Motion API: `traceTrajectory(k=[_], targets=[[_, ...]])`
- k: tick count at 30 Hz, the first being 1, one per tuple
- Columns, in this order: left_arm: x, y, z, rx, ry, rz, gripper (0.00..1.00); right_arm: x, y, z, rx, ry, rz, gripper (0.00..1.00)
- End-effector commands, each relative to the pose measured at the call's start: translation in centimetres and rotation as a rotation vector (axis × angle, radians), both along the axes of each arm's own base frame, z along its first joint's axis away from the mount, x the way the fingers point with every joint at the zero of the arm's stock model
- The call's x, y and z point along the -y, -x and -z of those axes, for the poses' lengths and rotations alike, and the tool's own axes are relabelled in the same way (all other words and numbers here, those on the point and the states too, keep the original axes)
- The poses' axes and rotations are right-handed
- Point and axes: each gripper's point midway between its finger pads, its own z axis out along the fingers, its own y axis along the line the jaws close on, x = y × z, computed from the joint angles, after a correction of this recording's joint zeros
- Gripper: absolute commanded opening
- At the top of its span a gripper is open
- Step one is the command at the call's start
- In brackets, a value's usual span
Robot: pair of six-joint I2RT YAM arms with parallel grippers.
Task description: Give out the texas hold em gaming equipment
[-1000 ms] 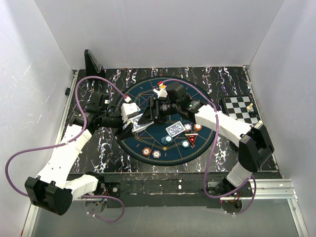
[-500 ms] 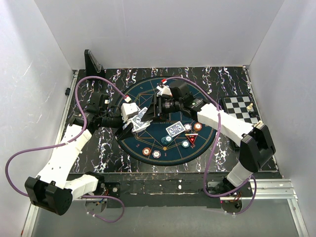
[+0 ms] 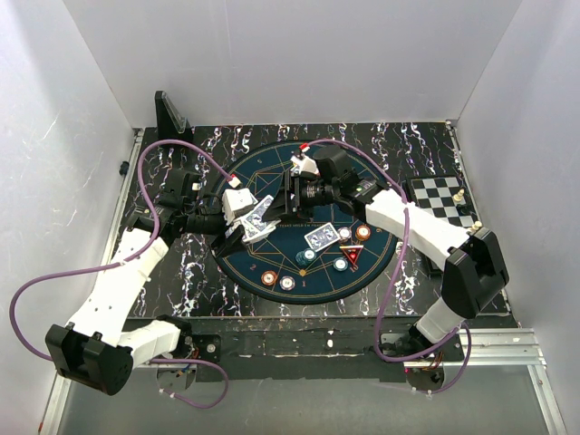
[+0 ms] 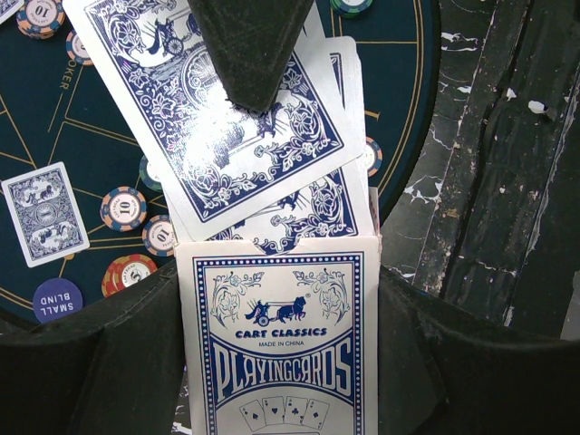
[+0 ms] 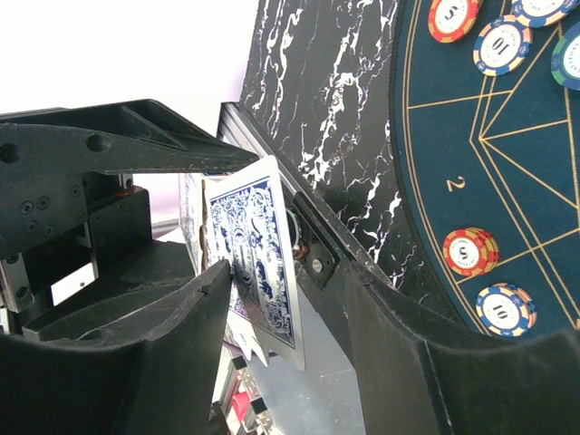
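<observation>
My left gripper (image 3: 237, 216) is shut on a blue-white playing card box (image 4: 281, 344), held above the round mat's left side. Several blue-backed cards fan out of its open end. My right gripper (image 3: 288, 196) is at the box mouth with its jaws apart. One of its fingertips (image 4: 249, 54) rests on the back of the top card (image 4: 227, 136), which also shows in the right wrist view (image 5: 263, 254). One card (image 3: 321, 237) lies face down on the mat. Striped chips (image 3: 268, 277) and the red-black triangular marker (image 3: 350, 255) lie around it.
A dark blue round mat (image 3: 263, 168) covers the black marbled table's middle. A chessboard (image 3: 441, 198) sits at the right edge. A black upright stand (image 3: 170, 113) is at the back left. A blue "small blind" disc (image 4: 56, 299) lies by chips (image 4: 123, 207).
My right gripper has drawn back to the right, and the top card has slid further out of the box. The left arm has stayed still.
</observation>
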Motion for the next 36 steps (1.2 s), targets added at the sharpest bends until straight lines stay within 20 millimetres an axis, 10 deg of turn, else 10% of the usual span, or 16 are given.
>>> traceTrajectory(k=[1,10,20,36], targets=[[0.6,0.0,-2.2,0.069,0.049,0.026,0.05,0.7,0.0,-2.5,0.084,-0.027,-0.010,0.65],[0.4,0.3,-2.2,0.072,0.045,0.030,0.05,2.6,-1.7,-3.1,0.105,-0.032,0.051,0.77],[0.5,0.2,-2.3,0.071,0.045,0.029,0.04,0.2,-3.2,-4.3,0.108,-0.080,0.005,0.86],[0.5,0.0,-2.6,0.082,0.043,0.029,0.04,-0.8,-1.7,-2.4,0.042,-0.048,-0.065,0.66]])
